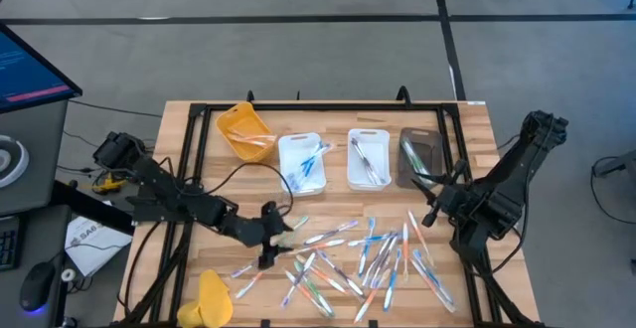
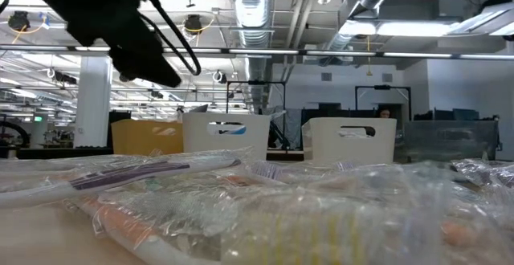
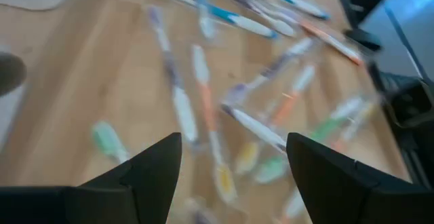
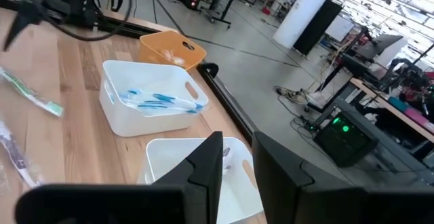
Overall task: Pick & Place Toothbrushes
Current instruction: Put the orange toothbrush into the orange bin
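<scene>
Your left gripper (image 3: 234, 176) had its jaws spread wide with nothing between them; through the gap you could see the toothbrushes (image 3: 203, 95) lying loose on the desk (image 3: 88, 75) below, none of them touching either jaw, though the wrist view was blurred. From above, that left gripper (image 1: 270, 231) hung over the left edge of the scattered toothbrushes (image 1: 368, 253), which lay strewn across the near half of the desk (image 1: 179, 129), most of them to the gripper's right and between the two arms. Your right gripper (image 4: 237, 163) showed its jaws only narrowly apart, a thin slot between them, and gripping nothing; it sat to the right of the white tray (image 4: 203, 176) holding a few grey brushes. In the high view the right gripper (image 1: 429, 191) hovered just near the dark tray (image 1: 421, 155), at the right end of the pile. Farther back stood a row of trays: a yellow tray (image 1: 244, 131) tilted at the left, then a white tray with blue brushes (image 1: 301, 161), then the white tray with grey ones (image 1: 369, 157), then the dark one. A yellow object (image 1: 213, 298) lay at the desk's near left corner.
</scene>
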Robot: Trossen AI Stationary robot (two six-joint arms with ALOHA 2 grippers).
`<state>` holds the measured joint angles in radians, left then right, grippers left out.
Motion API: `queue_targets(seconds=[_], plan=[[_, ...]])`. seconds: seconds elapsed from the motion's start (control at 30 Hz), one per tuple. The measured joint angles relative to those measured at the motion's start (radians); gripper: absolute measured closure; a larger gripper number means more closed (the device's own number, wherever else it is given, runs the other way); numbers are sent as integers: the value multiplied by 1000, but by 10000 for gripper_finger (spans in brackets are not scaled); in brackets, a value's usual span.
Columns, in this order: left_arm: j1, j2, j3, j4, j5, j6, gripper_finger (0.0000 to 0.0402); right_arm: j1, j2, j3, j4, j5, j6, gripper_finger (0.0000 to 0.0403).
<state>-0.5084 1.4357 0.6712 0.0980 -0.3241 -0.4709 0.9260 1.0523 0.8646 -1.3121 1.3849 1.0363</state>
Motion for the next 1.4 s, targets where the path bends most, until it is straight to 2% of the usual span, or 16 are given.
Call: queue_targets(seconds=[0.17,0.3,0.57,0.73,1.4], plan=[[-89,0,0,-6,-1,-7,141,0,0,0,0,0,0,328],[-151,0,0,-15,-11,-75,141,0,0,0,0,0,-9,328],[-286,99,0,-13,-9,-376,141,0,0,0,15,-1,-45,328],[-333,150,0,-10,18,-502,141,0,0,0,21,-1,-44,328],[-338,164,0,-18,18,-511,141,0,0,1,41,-2,-49,328]])
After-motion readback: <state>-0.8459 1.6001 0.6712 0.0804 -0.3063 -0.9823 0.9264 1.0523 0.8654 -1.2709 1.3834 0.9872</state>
